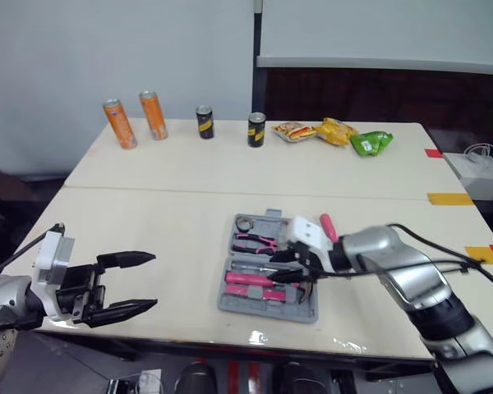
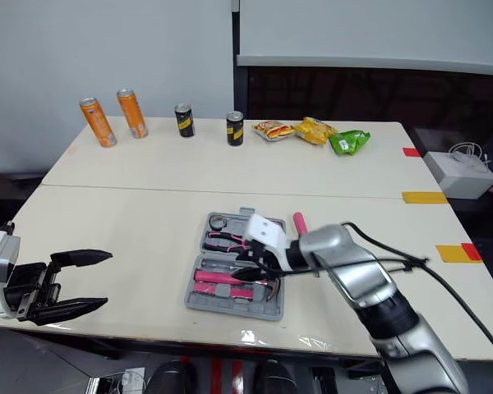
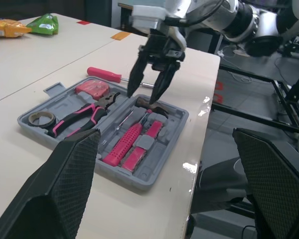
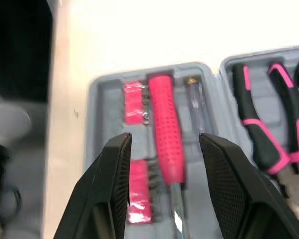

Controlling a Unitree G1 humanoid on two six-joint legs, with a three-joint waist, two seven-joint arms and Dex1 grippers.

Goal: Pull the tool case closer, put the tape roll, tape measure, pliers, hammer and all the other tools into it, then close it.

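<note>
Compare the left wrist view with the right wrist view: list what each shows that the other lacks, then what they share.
The left wrist view adds the red screwdriver lying on the table beyond the tool case, the tape measure in its slot, the snack bags far back, and the right gripper seen from outside, jaws open above the hammer. The right wrist view adds the look down between those jaws, with the hammer's pink handle lined up in the gap. Both share the case, the hammer and the pliers.

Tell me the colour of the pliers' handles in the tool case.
The pliers have black handles with pink trim, clearest in the right wrist view.
</note>
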